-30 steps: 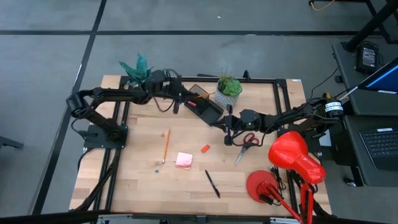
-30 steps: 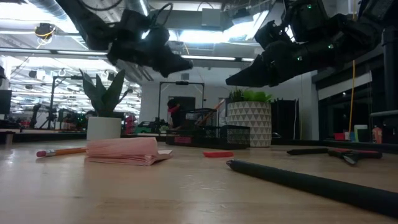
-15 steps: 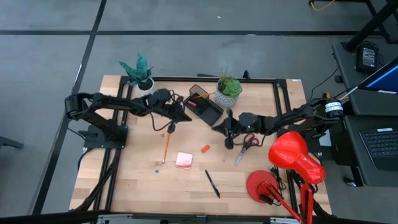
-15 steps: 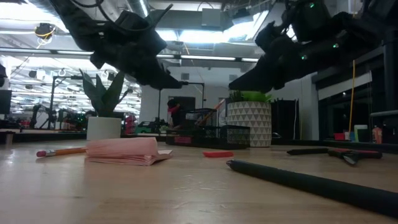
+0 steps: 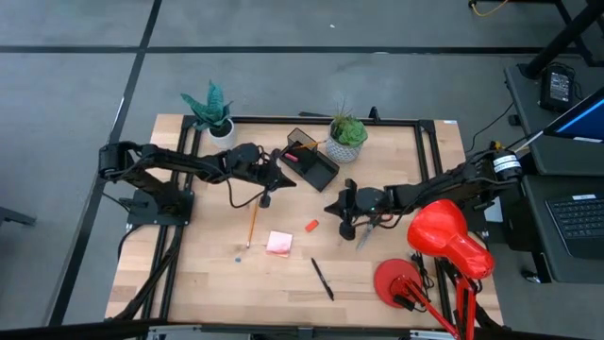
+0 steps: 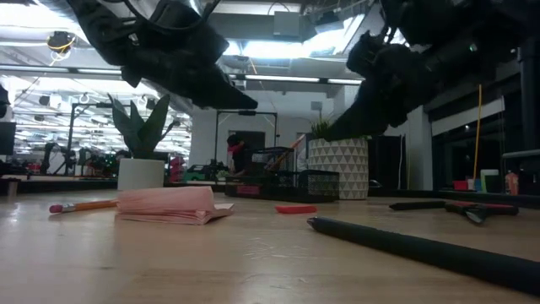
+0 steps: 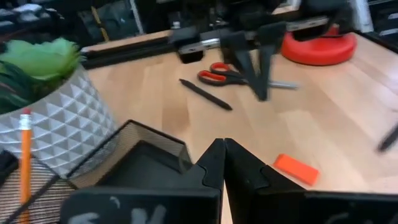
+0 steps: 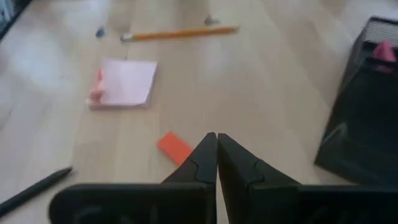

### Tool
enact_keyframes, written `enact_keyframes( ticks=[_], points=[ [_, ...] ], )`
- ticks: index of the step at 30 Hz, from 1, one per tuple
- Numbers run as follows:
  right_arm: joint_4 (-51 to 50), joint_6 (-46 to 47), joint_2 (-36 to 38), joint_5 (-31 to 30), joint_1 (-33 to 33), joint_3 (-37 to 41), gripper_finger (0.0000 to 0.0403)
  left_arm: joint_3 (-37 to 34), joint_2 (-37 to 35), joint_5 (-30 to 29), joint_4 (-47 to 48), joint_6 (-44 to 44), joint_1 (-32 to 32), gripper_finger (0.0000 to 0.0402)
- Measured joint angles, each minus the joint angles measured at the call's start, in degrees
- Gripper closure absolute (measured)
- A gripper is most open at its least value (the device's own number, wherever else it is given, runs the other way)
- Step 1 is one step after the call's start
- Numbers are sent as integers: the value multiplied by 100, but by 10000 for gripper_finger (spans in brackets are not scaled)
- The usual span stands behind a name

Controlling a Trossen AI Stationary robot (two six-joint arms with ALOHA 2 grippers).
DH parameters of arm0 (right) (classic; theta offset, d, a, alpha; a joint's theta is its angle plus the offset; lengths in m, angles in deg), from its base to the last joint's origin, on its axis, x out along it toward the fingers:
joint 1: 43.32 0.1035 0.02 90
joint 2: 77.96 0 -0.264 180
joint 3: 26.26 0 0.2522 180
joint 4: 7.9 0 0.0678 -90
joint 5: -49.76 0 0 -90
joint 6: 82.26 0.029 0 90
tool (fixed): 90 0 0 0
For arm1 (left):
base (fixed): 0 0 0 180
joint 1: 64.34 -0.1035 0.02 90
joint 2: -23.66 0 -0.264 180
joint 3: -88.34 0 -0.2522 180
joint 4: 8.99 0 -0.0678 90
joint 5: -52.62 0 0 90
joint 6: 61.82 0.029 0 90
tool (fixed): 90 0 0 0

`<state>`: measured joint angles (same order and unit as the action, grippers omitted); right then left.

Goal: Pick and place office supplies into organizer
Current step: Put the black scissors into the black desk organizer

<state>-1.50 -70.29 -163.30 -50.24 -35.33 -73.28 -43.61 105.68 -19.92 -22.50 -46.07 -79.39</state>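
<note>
My left gripper (image 5: 267,192) is shut and empty, hovering just left of the black mesh organizer (image 5: 312,159), which holds an upright pencil (image 7: 26,143) and a pink eraser (image 8: 384,50). My right gripper (image 5: 345,225) is also shut and empty, above the table between the red eraser (image 5: 310,226) and the red-handled scissors (image 5: 375,221), which its arm partly covers. An orange pencil (image 5: 252,221), a pink sticky pad (image 5: 279,243) and a black pen (image 5: 323,279) lie flat on the wood. In the right wrist view, the eraser (image 8: 174,146) sits just ahead of the fingertips.
Two potted plants (image 5: 212,109) (image 5: 346,137) stand at the far edge, the second right beside the organizer. A red desk lamp (image 5: 449,236) with its round base (image 5: 396,281) occupies the near right corner. Another black pen (image 7: 205,94) lies by the scissors (image 7: 230,74).
My left gripper has drawn back from the organizer toward the table's near edge and sunk lower. My right gripper has moved toward the near edge, closer to the red eraser, and its arm now covers part of the scissors.
</note>
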Motion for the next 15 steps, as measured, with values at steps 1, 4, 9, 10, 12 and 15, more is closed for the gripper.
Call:
enact_keyframes(
  ticks=[1,4,9,10,12,15],
  points=[
    [-367,-4,0,-17,24,-170,386,2,0,-44,-14,-8,14,400],
    [-2027,125,7,-83,57,-830,386,2,0,-154,-18,-126,97,400],
    [-4259,506,14,-132,113,-1785,386,0,1,-223,-179,-65,332,400],
    [-4437,495,25,-126,151,-1896,386,0,1,-263,-175,-39,377,400],
    [-4673,447,102,-114,233,-1984,386,0,-2,-299,-166,-11,431,400],
    [-5009,625,330,-137,328,-1923,386,-23,-84,-302,-89,-5,454,400]
  ],
)
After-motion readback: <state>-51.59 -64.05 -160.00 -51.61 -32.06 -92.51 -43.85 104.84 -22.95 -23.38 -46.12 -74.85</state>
